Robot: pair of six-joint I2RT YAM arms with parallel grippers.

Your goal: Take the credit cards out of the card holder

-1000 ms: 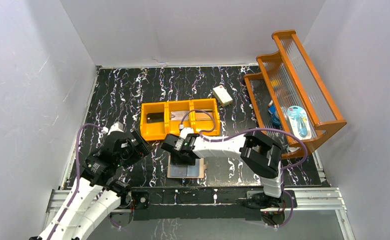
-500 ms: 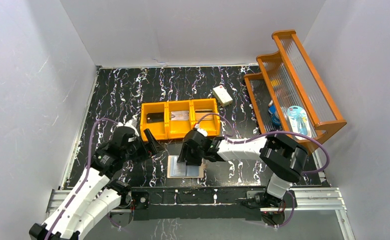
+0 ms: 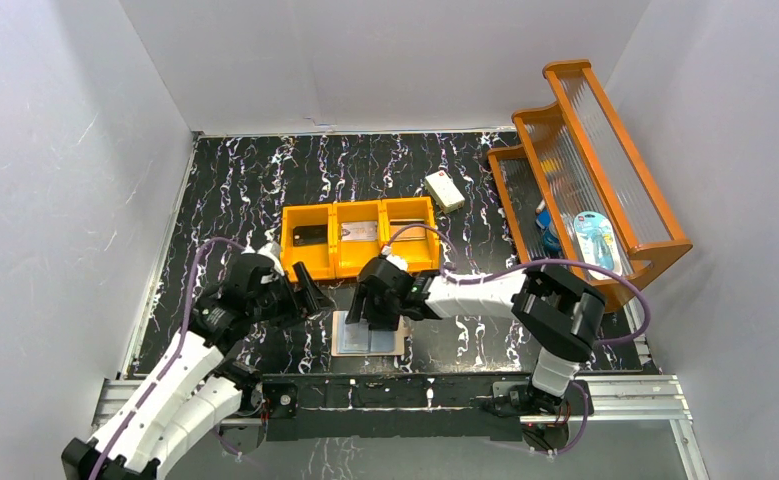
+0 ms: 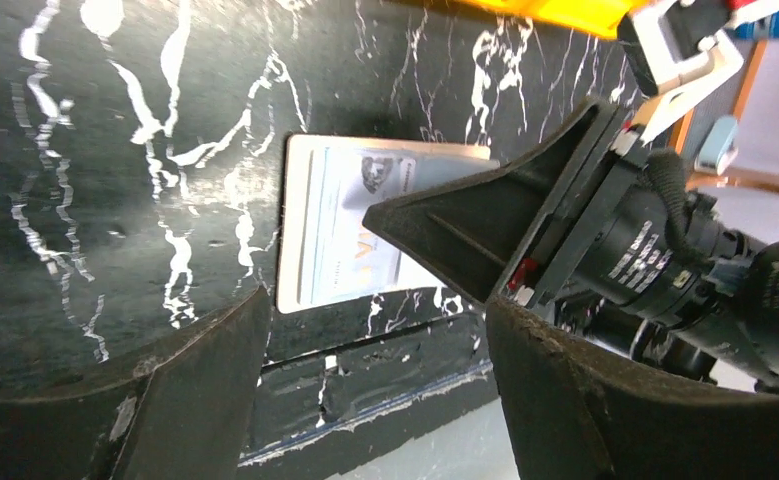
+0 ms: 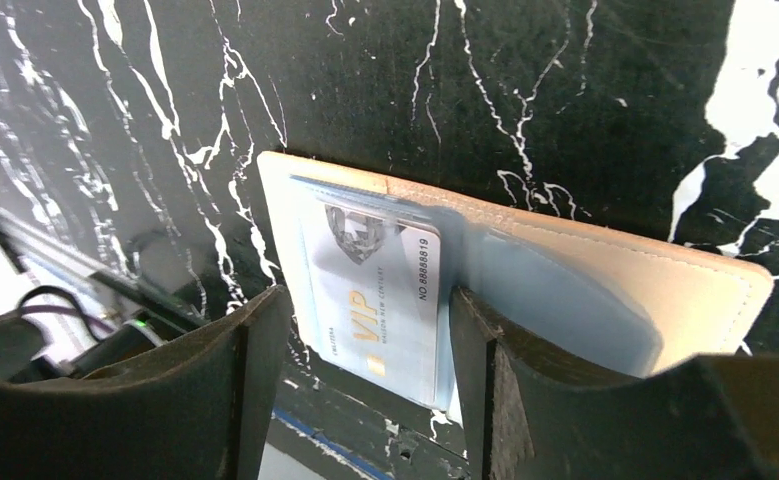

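Peach-pink card holder (image 3: pixel 365 343) lies open at the desk's (image 3: pixel 235 190) near edge; right claw (image 3: pixel 375 320), jaws apart, straddles its white credit card (image 5: pixel 370 290), seemingly to pinch it out; left claw (image 3: pixel 311 290) hangs open beside, perhaps to pin the holder.

Legible print found on one item only: a pale blue-white plastic card (image 5: pixel 375 290) sitting in a clear pocket of the peach-pink bifold card holder (image 5: pixel 665 290).

- Gold capitals "VIP" run lengthwise on the card.
- Along the card edge nearest the holder's fold, black print reads "NO.88888819".
- Fine dark line beside "VIP": too small to read.
- Grey emblem at the card's end farthest from the holder's near edge: no words made out.

Close by the holder, the right arm's black wrist carries white lettering, which is blurred and unreadable.
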